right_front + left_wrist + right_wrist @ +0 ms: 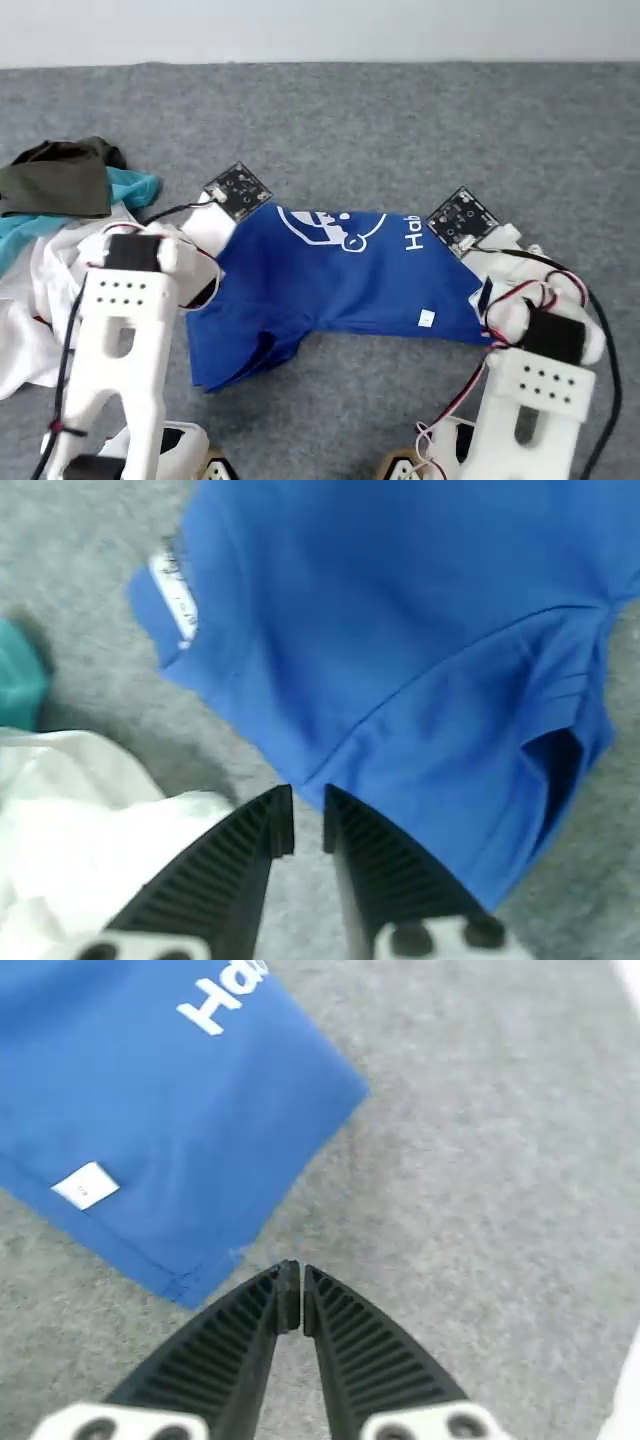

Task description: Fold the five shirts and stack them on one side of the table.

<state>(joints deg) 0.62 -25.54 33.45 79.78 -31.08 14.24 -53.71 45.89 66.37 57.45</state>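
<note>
Your blue shirt (330, 280) is one solid royal blue, printed with white lettering and a white outline graphic, and it carries a small white label. The table (400, 120) under it is mottled grey. You also have a white shirt (35, 300), a teal shirt (135, 186) and a dark shirt (60, 182), probably olive. The left gripper (308, 825) and right gripper (301, 1295) are ribbed black on white arms.

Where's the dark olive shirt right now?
In the high view the dark olive shirt lies bunched at the picture's far left, on the teal shirt, just beyond the white shirt and well left of the blue shirt.
</note>
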